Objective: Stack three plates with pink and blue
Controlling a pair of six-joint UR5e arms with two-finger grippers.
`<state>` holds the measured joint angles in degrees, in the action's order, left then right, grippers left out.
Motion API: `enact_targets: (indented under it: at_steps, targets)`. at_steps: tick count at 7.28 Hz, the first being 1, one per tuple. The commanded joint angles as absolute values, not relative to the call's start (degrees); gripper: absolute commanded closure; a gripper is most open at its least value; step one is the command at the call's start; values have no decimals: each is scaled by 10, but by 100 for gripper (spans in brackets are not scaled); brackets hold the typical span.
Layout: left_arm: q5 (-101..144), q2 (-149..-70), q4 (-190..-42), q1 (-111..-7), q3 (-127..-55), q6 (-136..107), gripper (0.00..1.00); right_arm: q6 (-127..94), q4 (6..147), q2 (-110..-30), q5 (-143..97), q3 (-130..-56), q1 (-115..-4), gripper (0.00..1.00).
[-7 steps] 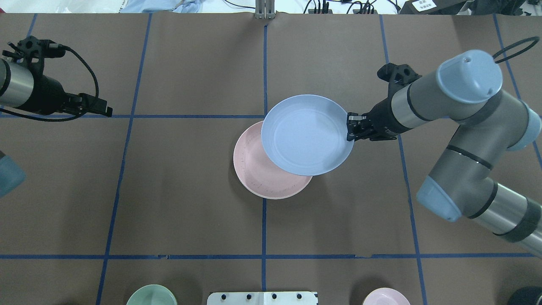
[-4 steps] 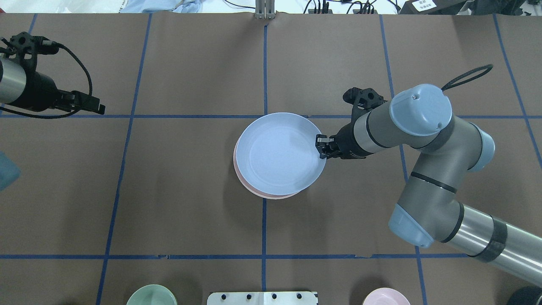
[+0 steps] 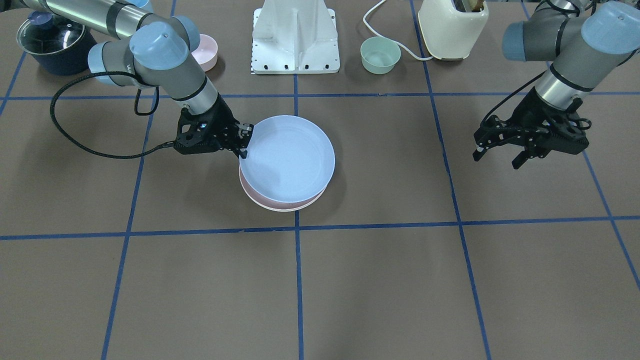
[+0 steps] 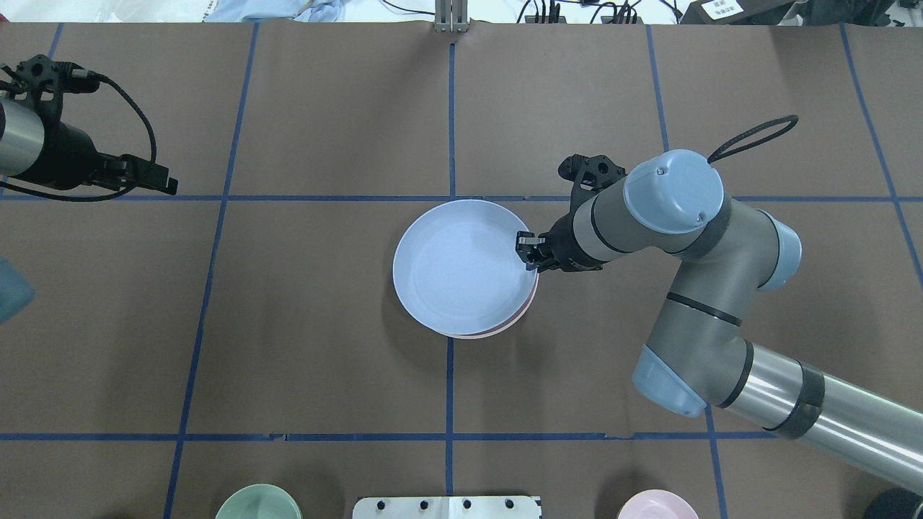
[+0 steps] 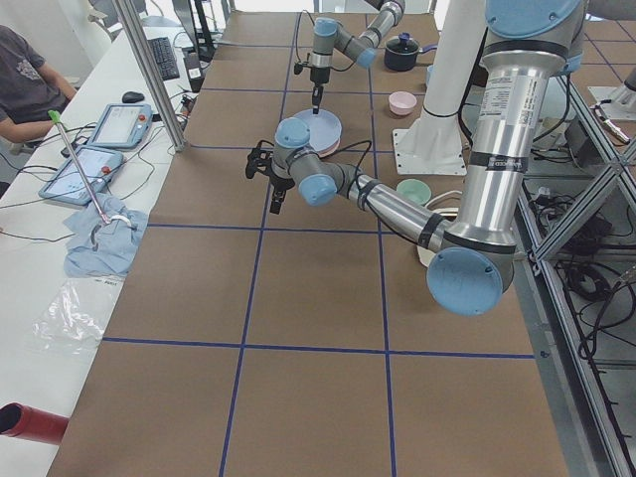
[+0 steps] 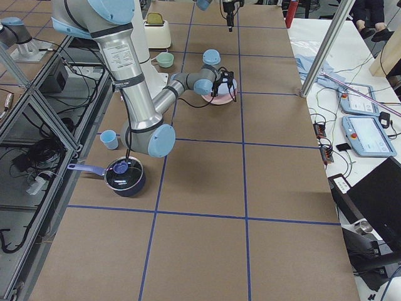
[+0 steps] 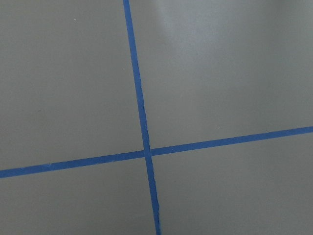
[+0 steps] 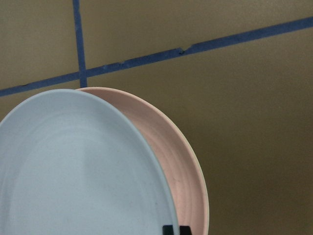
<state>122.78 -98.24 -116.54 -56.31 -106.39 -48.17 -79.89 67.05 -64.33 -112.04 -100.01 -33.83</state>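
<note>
Right gripper is pinched on the rim of the blue plate, on the side nearest that arm. The blue plate sits over the pink plate near the middle of the table, almost lined up with it. Only a thin crescent of pink rim peeks out. In the right wrist view the pink rim shows past the blue edge. Can't tell if the two plates are touching or the blue one is just above.

Left gripper hangs well off to the side over bare table, fingers spread wide, nothing in it.

At the robot's edge of the table are a small green bowl, a small pink bowl and a dark pot.
</note>
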Motion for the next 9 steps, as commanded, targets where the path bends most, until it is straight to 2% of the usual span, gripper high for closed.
enact_targets:
  at_steps: [1, 3, 4, 5, 7, 9]
  targets:
    - [1228, -982, -1165, -564, -1063, -482, 0, -795, 672, -654, -1130, -1011, -359, 0]
    - [1229, -982, -1162, -584, -1062, -470, 0, -785, 681, -691, -1149, -1041, -400, 0]
    - [1230, -977, -1131, -606, -1063, -411, 0, -709, 723, -695, -1199, -1043, -453, 0]
    - [1230, -970, -1102, -637, -1063, -345, 0, -610, 785, -709, -1226, -1060, -498, 0]
    - [1230, -955, -1043, -708, -1055, -211, 0, -336, 874, -797, -1235, -1109, -581, 0]
    - [1230, -954, -1013, -778, -1012, -69, 0, -59, 965, -841, -1234, -1102, -693, 0]
